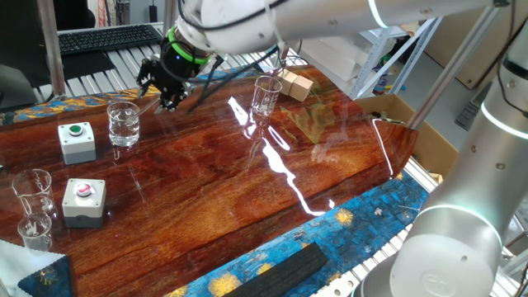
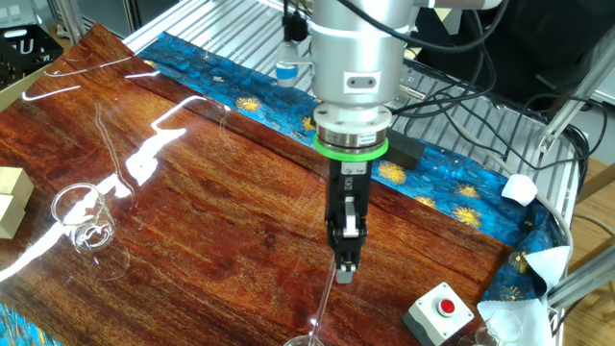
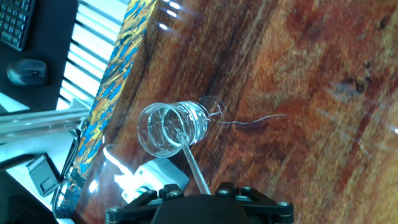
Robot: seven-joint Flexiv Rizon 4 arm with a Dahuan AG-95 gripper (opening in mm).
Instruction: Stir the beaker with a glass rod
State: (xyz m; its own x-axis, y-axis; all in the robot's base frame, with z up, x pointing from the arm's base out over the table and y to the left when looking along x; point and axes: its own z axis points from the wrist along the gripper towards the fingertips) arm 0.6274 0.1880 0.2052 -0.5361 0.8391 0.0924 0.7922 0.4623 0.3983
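Here the gripper (image 2: 344, 272), low in the frame, pinches the glass rod (image 3: 194, 167), slanting it so its tip reaches into the beaker (image 3: 172, 127) for stirring.

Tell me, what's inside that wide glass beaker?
The glass rod leans into the beaker from the gripper; its lower end sits inside. There is also a clear liquid in it, likely water.
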